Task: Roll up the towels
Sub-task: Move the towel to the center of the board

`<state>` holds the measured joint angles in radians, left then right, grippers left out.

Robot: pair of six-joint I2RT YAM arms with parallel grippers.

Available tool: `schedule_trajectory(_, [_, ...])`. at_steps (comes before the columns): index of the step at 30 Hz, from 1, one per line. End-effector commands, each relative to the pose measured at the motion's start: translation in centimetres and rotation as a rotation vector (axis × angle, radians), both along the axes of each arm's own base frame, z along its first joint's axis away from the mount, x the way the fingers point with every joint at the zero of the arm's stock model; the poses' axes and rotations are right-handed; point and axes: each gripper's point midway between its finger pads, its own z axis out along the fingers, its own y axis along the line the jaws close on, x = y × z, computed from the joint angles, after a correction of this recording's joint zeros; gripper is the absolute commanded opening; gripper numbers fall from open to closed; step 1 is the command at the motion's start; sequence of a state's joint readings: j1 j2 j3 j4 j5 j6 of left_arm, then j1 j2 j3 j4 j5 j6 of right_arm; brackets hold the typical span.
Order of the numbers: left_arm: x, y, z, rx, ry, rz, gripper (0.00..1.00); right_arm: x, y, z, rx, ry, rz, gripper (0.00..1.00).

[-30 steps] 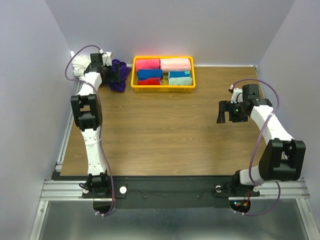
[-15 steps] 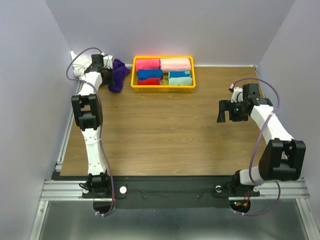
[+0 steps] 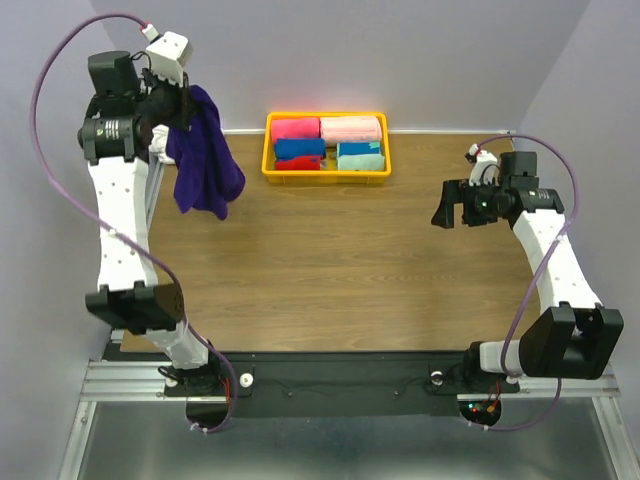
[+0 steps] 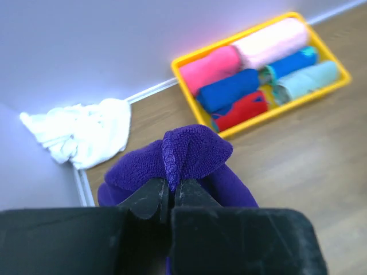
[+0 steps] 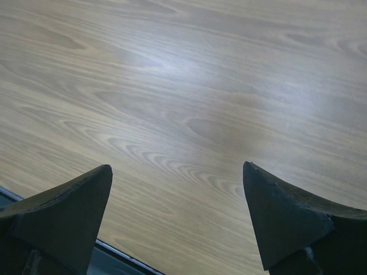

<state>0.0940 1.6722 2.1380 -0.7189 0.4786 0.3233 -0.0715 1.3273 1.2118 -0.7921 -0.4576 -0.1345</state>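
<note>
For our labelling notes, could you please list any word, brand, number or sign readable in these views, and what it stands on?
None: no readable text shows on the yellow tray, the purple towel, the white towel or the table.

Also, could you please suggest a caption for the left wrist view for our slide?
Left gripper shut on the purple towel, with the crumpled white towel and yellow tray beyond.
</note>
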Motion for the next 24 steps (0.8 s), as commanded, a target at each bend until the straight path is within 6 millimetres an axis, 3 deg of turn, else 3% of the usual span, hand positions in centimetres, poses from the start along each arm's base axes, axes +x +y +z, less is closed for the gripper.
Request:
schedule_trajectory(1, [-5.1,-4.8,-2.5,-0.018,0.107,-0.263,0.0,-0.1,1.4,4.7,0.062,-0.097,0.06,1.0])
schedule_trajectory(3, [-7.6,-7.4,-2.6,-0.002,0.104,-0.378,0.0,-0.1,1.8,5.5,0.08,-0.112,0.08,1.0])
schedule_trajectory(4, [-8.4,-7.7,-3.1,-0.001,0.123,-0.395,0.0,0.0,2.0,6.1,0.086,-0.123,0.086,1.0])
schedule_trajectory(5, [-9.9,-9.6,-2.9,0.007,0.113,-0.457,0.0,-0.1,2.1,6.3,0.094,-0.124,0.096,1.0])
schedule_trajectory(6, [-10.6,-10.6,-4.1,0.006,0.144,-0.494,0.0,-0.1,2.1,6.3,0.094,-0.124,0.096,1.0])
schedule_trajectory(7, [-11.9,-12.9,-4.5,0.015,0.145,-0.578,0.0,0.0,2.2,6.3,0.096,-0.121,0.096,1.0])
schedule_trajectory(12, [-16.6,-19.3,-6.5,-0.006,0.227,-0.85,0.0,-0.4,2.6,5.6,0.112,-0.104,0.126,1.0])
schedule_trajectory(14, [-17.9,-20.7,-7.2,0.022,0.233,-0.942,0.0,-0.5,2.6,5.4,0.113,-0.101,0.134,1.0])
schedule_trajectory(17, [-18.1,-20.9,-8.9,0.031,0.272,-0.969,0.0,-0.6,2.6,4.9,0.106,-0.099,0.149,0.99])
schedule_trajectory(20, [-18.1,-21.3,-11.8,0.094,0.29,-0.959,0.02,-0.8,3.2,4.4,0.136,-0.084,0.187,0.98])
schedule_trajectory(23, [-18.7,-22.6,-15.9,0.148,0.337,-0.941,0.08,-0.7,4.0,3.4,0.184,-0.048,0.228,0.91])
schedule_trajectory(24, [-18.9,-23.3,-16.4,0.159,0.338,-0.942,0.08,-0.7,4.2,3.1,0.197,-0.038,0.236,0.9])
